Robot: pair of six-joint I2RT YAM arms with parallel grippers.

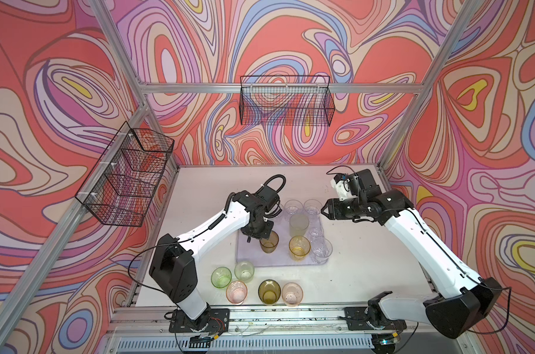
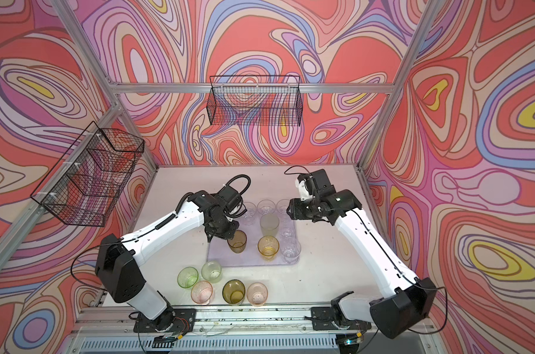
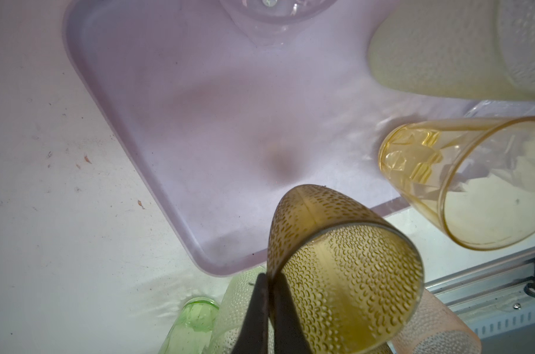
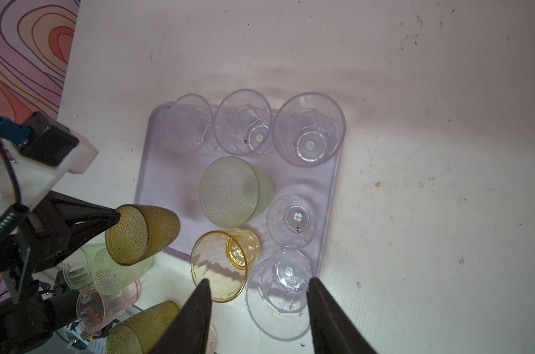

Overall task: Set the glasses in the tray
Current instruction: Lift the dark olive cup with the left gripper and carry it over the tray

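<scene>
Olive glass (image 1: 269,242) hangs mouth-up, axis seemingly vertical, over tray (image 1: 278,260); we see left gripper (image 3: 269,277) pointing down, clamping its rim; right gripper (image 4: 259,279) hovers, jaws apart, empty.

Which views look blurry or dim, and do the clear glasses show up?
Both top views: evenly lit, clear glasses faint against the tray. Left wrist view: dim, left fingers soft. Right wrist view: lilac cast, right fingers blurred, clear glasses crisp.
</scene>
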